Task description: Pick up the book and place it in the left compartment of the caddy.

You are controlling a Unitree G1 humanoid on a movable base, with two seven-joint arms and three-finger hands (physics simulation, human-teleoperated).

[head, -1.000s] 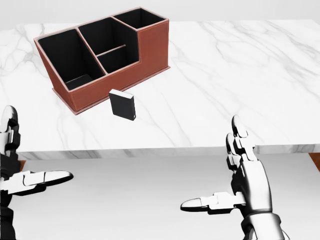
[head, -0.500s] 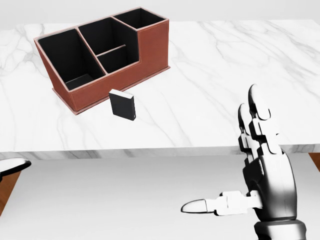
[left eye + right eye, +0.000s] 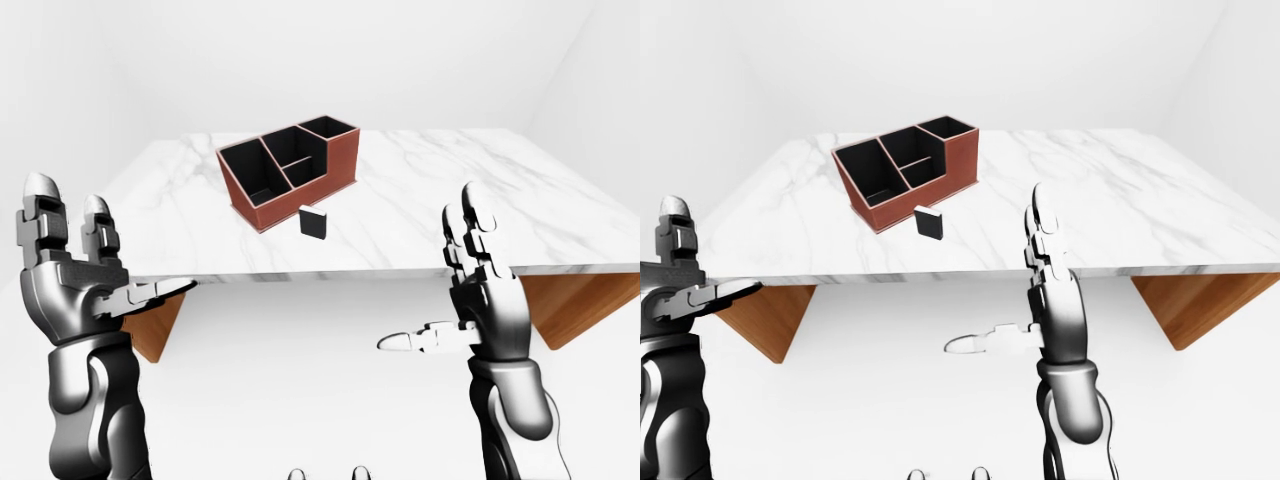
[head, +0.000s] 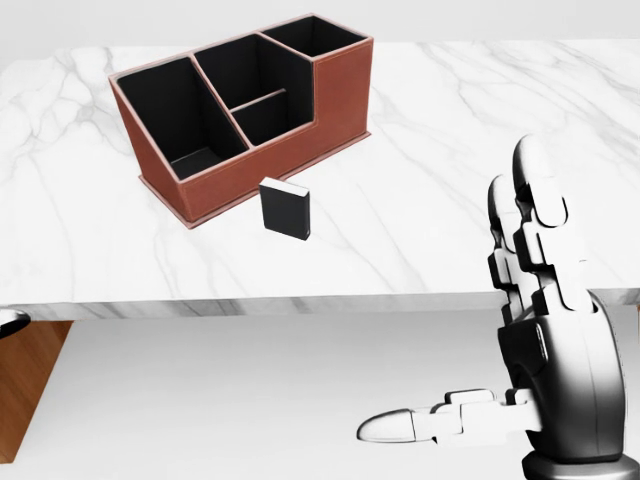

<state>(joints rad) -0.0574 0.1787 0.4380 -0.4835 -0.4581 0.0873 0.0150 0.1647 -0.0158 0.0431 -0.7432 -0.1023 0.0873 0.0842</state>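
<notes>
In the left-eye view the approach step is in hand: nothing has been grasped. The left hand [image 3: 75, 290] and the right hand [image 3: 480, 300] are both raised short of the near edge of the marble desk [image 3: 470, 215], fingers straight up and spread, thumbs stuck out sideways, each holding nothing. The black book [image 3: 313, 222] stands upright on the desk just beside the near long wall of the brown leather caddy [image 3: 290, 172], well apart from both hands and roughly midway along the desk's width. In the head view the caddy's large left compartment [image 4: 178, 118] lies open and looks empty apart from its dark floor; the book sits by the caddy's near wall, closer to the near-left corner of the caddy than to its tall right end. Only the right hand shows fully here, at the lower right, open. The right-eye view gives the same layout, the right hand rising between camera and desk edge. The next move, as I judge it, calls for reaching a hand over the desk edge to the book and closing the fingers across its thin sides.
</notes>
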